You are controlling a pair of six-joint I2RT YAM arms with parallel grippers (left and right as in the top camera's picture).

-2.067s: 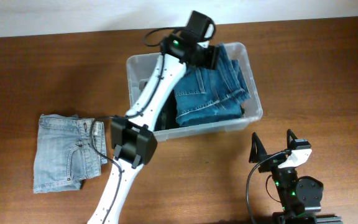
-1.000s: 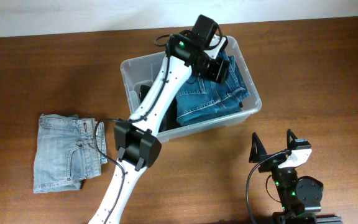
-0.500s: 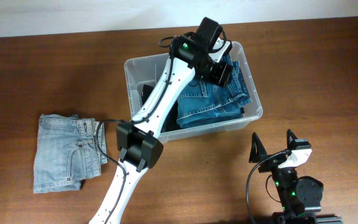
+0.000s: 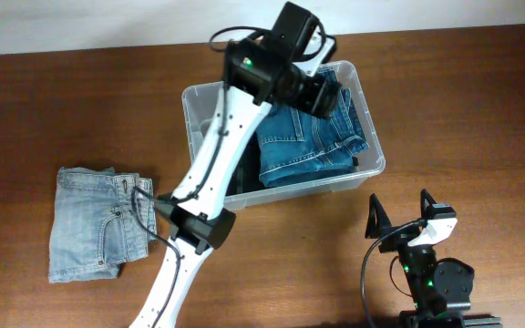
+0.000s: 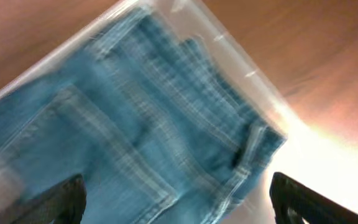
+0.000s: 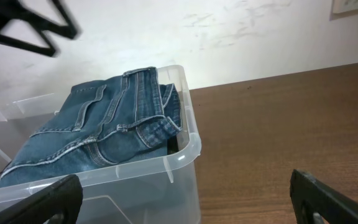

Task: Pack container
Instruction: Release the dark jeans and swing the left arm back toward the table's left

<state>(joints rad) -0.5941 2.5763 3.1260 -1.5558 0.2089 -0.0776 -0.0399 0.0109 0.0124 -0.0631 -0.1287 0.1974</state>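
A brown wooden desk (image 4: 481, 100) with grain running left to right fills nearly the whole overhead view. Along its far edge runs a pale, off-white wall (image 4: 108, 23). Seen from the right wrist, this wall carries faint scuffs and a bright wash of light, and 1 beige wall plate (image 6: 355, 5) sits cut off in the upper right corner. The left wrist view shows a strong glare (image 5: 328, 149) on the desk surface.
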